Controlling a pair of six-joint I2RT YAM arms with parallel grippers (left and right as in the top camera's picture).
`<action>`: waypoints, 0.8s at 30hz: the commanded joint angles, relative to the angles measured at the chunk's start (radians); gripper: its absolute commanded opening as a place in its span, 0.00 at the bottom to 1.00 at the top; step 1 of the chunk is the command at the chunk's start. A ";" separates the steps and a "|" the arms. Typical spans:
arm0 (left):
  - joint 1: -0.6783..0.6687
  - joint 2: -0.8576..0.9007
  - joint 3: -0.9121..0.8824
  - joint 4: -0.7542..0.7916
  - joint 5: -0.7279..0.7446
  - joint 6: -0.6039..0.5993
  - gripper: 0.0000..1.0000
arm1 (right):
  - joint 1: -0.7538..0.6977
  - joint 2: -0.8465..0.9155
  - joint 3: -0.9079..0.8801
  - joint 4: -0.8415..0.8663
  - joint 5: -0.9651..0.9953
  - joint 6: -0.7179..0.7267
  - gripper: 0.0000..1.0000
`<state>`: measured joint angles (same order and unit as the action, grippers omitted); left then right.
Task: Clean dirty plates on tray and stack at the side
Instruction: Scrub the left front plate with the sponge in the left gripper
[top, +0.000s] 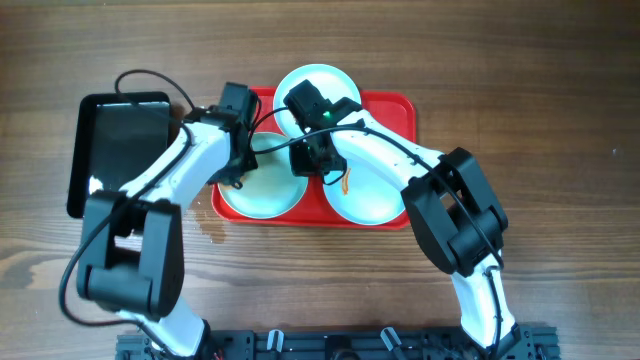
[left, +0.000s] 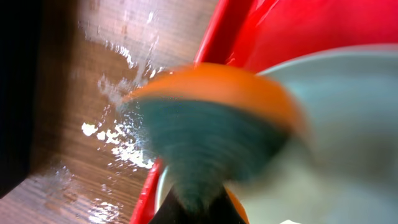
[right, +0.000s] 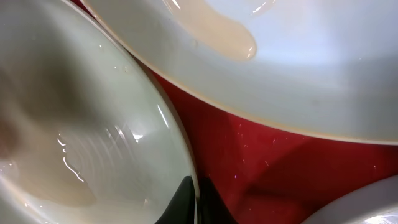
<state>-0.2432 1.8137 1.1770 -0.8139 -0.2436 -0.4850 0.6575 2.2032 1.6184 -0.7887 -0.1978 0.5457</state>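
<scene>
The red tray (top: 400, 108) holds three pale plates. The near-left plate (top: 265, 190) looks wet. My right gripper (top: 312, 160) is shut on its right rim, and the right wrist view shows the jaws (right: 198, 200) pinching the rim of that plate (right: 81, 137). My left gripper (top: 240, 165) is over the plate's left edge, shut on an orange and teal sponge (left: 205, 124) that is blurred against the plate (left: 348, 118). The near-right plate (top: 370, 198) has an orange smear. The far plate (top: 320, 78) also shows in the right wrist view (right: 298, 56).
A glossy black tray (top: 120, 140) lies left of the red tray. The wooden table by the red tray's left edge (left: 211, 37) is wet with water drops (left: 112, 130). My right arm reaches over the tray's middle.
</scene>
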 joint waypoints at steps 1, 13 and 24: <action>-0.003 -0.071 0.038 0.025 0.152 -0.024 0.04 | -0.005 0.024 -0.006 -0.013 0.042 0.007 0.04; -0.008 0.042 -0.051 0.152 0.386 -0.025 0.04 | -0.005 0.024 -0.006 -0.012 0.018 0.005 0.04; 0.000 0.065 -0.051 0.028 0.027 -0.018 0.04 | -0.005 0.024 -0.006 -0.013 0.018 0.004 0.04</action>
<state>-0.2481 1.8591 1.1347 -0.7261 0.0174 -0.4995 0.6567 2.2032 1.6184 -0.7887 -0.2020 0.5453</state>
